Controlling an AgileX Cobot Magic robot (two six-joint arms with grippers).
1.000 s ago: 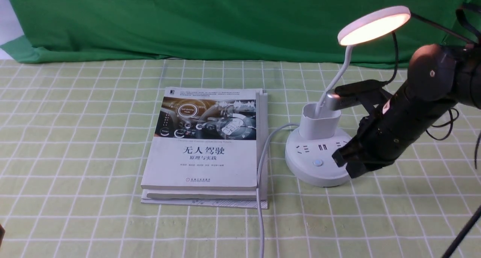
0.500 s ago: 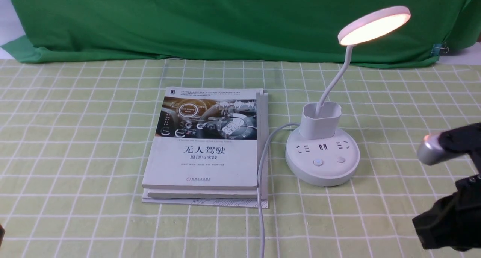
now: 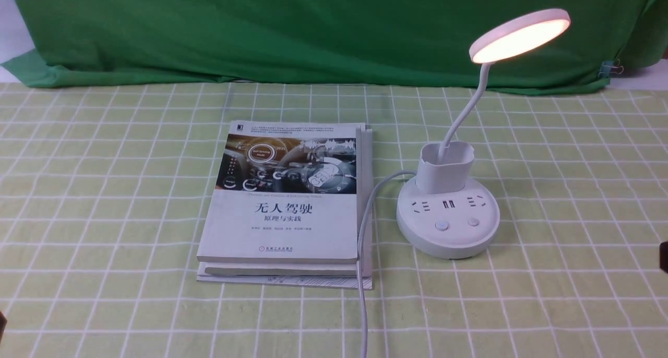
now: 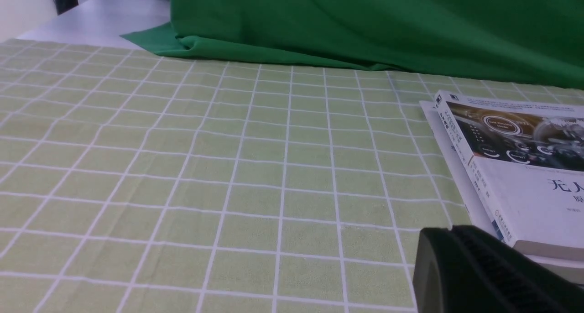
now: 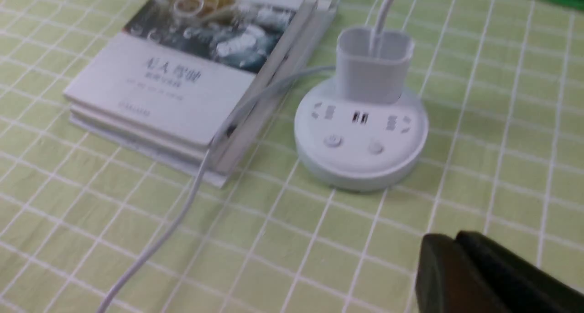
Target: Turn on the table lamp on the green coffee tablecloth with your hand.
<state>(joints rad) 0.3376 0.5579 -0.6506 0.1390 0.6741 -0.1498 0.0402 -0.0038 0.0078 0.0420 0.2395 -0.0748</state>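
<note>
Starting nearest the robot, only a black sliver of the right gripper [image 5: 456,258] showed in its wrist view, at about 4 o'clock from the lamp [image 3: 448,217] and well apart from it. Whether its jaws were spread or pressed together could not be told. The same went for the left gripper [image 4: 456,258], low over the tablecloth [image 3: 104,191] at 8 o'clock from the book [image 3: 284,217]. The white cord [image 3: 361,274] ran from the near edge at 6 o'clock along the book's right side to the base's 9 o'clock side. The lamp stood on the tablecloth at 3 o'clock from the book, its two buttons [image 3: 442,225] facing the robot. Farther back its head [image 3: 519,34] glowed warm before the green backdrop [image 3: 287,29]. With the light on, the job looked done. Parking the arm probably called for staying out at 4 o'clock, clear of the buttons, so that no second press killed the light, and clear of the cord, so that the base was not dragged.
</note>
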